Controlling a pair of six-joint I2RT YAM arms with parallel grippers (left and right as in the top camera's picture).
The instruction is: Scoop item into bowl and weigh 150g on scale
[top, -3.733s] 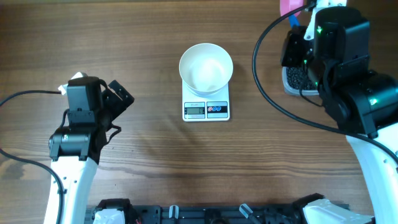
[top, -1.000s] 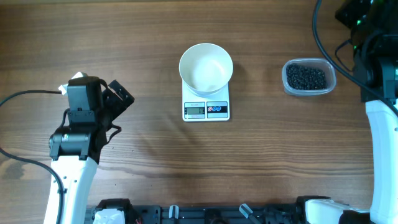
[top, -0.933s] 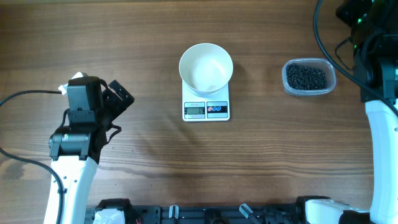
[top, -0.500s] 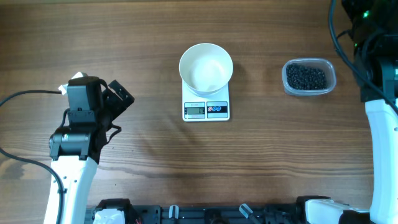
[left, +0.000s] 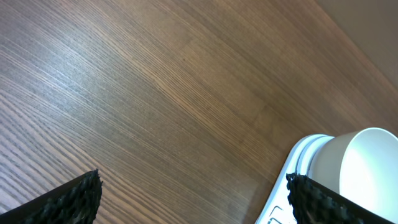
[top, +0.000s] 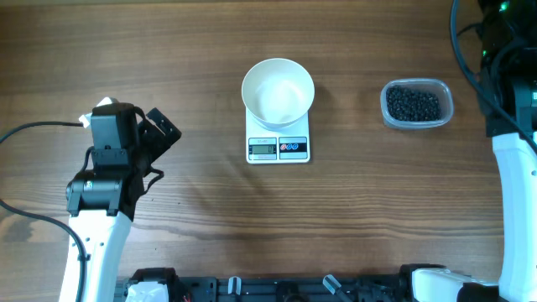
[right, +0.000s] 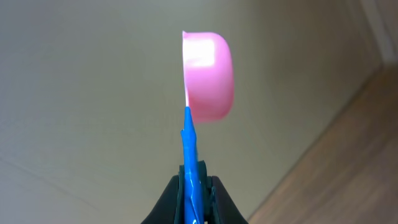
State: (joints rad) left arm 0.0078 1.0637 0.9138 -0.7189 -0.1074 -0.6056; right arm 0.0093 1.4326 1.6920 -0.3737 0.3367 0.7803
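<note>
Round black pellets fill the clear tub, right of frame; right gripper clamps a pink, blue-handled scoop, left gripper gapes.

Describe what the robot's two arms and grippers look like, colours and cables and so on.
Both arms have white lower links and black upper housings. The left arm trails a black cable; the right arm shows a green light. The left gripper has black ribbed fingers.

Overhead top-down; left wrist low, bowl seemingly in both
</note>
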